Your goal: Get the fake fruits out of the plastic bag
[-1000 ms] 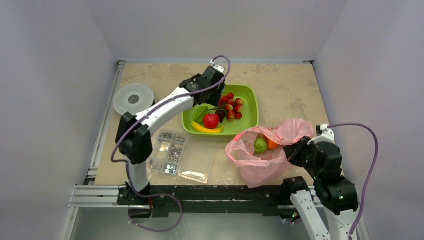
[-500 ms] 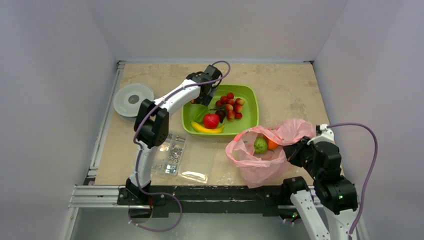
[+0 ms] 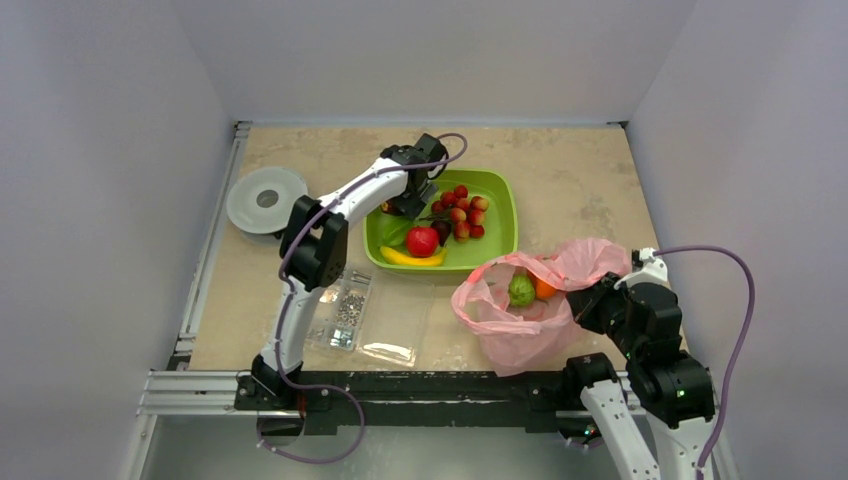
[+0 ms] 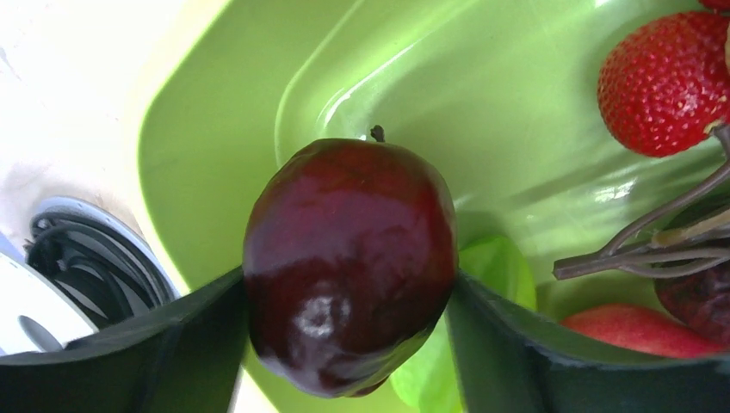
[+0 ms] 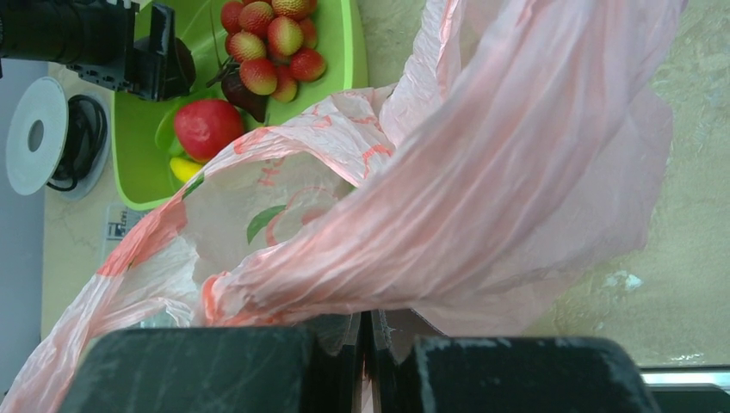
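Note:
My left gripper (image 3: pixel 407 197) hangs over the left end of the green tray (image 3: pixel 503 190), opening around a glossy dark maroon fruit (image 4: pixel 344 224) that fills the gap between its fingers (image 4: pixel 129 344). In the tray lie a red fruit (image 3: pixel 422 241), a yellow banana (image 3: pixel 412 259) and a green piece (image 3: pixel 399 228). The pink plastic bag (image 3: pixel 520 330) sits at the front right with its mouth open. A green fruit (image 3: pixel 520 290) and an orange one (image 3: pixel 544 288) show inside it. My right gripper (image 3: pixel 590 300) is shut on the bag's right edge (image 5: pixel 482 198), holding it up.
A cluster of red berries on a stem (image 3: pixel 462 212) lies in the tray's right half. A clear box of screws (image 3: pixel 343 305) and a flat clear packet (image 3: pixel 396 322) lie in front of the tray. A white round spool (image 3: pixel 266 198) sits at the left.
The left arm's elbow has swung right and forward, and its gripper has come slightly nearer over the tray's left end, now opening around the maroon fruit. The right arm and bag are unchanged.

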Available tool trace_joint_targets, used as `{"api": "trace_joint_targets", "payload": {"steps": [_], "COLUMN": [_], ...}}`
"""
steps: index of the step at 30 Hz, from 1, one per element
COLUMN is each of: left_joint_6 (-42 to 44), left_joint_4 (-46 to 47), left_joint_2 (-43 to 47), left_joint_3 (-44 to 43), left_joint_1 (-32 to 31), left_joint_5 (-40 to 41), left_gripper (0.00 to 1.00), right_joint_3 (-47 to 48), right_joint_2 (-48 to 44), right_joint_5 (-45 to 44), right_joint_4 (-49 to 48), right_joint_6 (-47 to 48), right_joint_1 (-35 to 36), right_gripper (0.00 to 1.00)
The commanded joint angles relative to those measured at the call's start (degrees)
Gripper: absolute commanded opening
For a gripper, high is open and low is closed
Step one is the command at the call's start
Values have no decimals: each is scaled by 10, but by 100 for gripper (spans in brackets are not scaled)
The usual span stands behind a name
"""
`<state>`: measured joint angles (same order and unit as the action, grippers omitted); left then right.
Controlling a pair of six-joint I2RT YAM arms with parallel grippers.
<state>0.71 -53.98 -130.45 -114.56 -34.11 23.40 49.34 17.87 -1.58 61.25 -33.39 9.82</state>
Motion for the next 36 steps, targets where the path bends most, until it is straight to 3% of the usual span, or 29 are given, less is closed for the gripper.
{"api": "trace_joint_targets", "payload": {"steps": [1, 4, 9, 12, 19, 23, 29, 36], "left_joint_6": [10, -2, -47, -86, -190, -252, -261, -249], "left_joint_4": [-12, -7, -1, 1, 140, 267, 327, 312], "left_joint_2": [11, 30, 98, 160, 331, 394, 432, 455], "left_joint_3": [-19, -8, 16, 32, 148, 240, 282, 273], "left_joint_1": [5, 5, 5, 5, -4, -53, -154, -164], "left_joint_5": [-4, -10, -55, -121, -466, -565, -571, -576], "left_gripper": [91, 100, 99, 95, 75, 71, 67, 66], "right_joint_3": [-1, 0, 1, 2, -8, -6, 37, 99], "right_joint_2": [-1, -1, 1, 4, 5, 1, 5, 74], "right_joint_5": [-6, -6, -5, 3, 50, 121, 98, 89], "right_joint_4": [-21, -20, -19, -20, -34, -50, -92, -139], "right_joint_6": [8, 8, 8, 13, 36, 63, 66, 73], "right_joint_1": [-1, -1, -1, -1, -1, -1, -1, -1], "right_gripper": [0, 0, 0, 0, 0, 0, 0, 0]}}
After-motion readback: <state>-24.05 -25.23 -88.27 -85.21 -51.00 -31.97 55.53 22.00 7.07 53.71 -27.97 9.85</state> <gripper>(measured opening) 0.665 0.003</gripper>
